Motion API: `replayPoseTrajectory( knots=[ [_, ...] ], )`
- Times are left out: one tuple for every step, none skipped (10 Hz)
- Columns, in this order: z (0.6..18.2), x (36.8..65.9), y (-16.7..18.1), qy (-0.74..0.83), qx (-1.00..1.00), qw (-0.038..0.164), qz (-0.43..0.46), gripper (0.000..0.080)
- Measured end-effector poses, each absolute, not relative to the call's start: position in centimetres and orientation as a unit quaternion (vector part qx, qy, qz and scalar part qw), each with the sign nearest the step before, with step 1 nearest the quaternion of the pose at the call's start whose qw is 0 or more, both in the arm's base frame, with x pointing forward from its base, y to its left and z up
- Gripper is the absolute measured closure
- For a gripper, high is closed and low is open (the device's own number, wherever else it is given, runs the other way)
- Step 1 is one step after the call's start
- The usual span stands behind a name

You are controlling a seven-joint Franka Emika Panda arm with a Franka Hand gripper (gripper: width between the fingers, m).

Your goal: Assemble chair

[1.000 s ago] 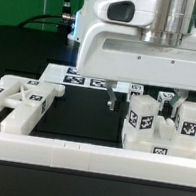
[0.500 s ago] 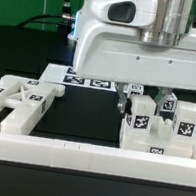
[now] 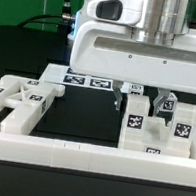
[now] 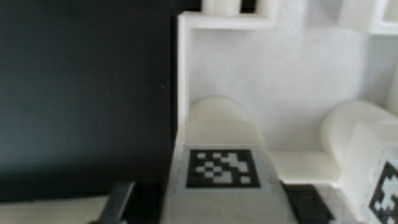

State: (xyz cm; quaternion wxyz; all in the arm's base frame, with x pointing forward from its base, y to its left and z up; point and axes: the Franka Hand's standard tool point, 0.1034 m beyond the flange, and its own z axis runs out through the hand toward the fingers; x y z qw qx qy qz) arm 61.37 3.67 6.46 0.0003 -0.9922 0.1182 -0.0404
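Observation:
A white upright chair piece [image 3: 135, 118] with a black-and-white tag stands at the exterior view's right, next to a second tagged upright piece [image 3: 186, 123]. My gripper [image 3: 141, 104] hangs straight over the first piece with one dark finger on each side of it. In the wrist view the tagged piece [image 4: 222, 150] fills the space between the fingers of my gripper [image 4: 214, 205], which is shut on its top. The rounded neighbouring piece [image 4: 365, 140] lies close beside it.
Further flat white chair parts [image 3: 20, 100] lie at the exterior view's left. The marker board [image 3: 88, 81] lies behind on the black table. A long white rail [image 3: 87, 160] runs across the front. The two uprights stand on a white block [image 3: 159, 153].
The arm has stayed almost in place, over the tagged upright piece. The jaws, wide open before, have closed onto it.

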Motion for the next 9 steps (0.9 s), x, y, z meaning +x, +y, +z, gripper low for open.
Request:
replayPoseTrajectory(
  knots=[
    [6.5, 61.4, 3.7, 0.160, -0.986, 0.002, -0.040, 0.0511],
    [6.4, 61.2, 3.5, 0.195, -0.980, 0.001, -0.037, 0.0511],
    [6.4, 61.2, 3.1, 0.236, -0.971, 0.000, -0.036, 0.0511],
    [6.4, 61.0, 3.0, 0.270, -0.962, -0.001, -0.034, 0.0511],
    [6.4, 60.7, 2.6, 0.319, -0.947, -0.006, -0.029, 0.0504],
    [6.4, 60.6, 2.5, 0.325, -0.945, -0.007, -0.029, 0.0504],
    [6.4, 60.6, 2.5, 0.327, -0.945, -0.007, -0.029, 0.0501],
    [6.3, 60.6, 2.5, 0.330, -0.943, -0.007, -0.029, 0.0501],
    [6.3, 60.6, 2.5, 0.329, -0.944, -0.007, -0.029, 0.0322]
  ],
)
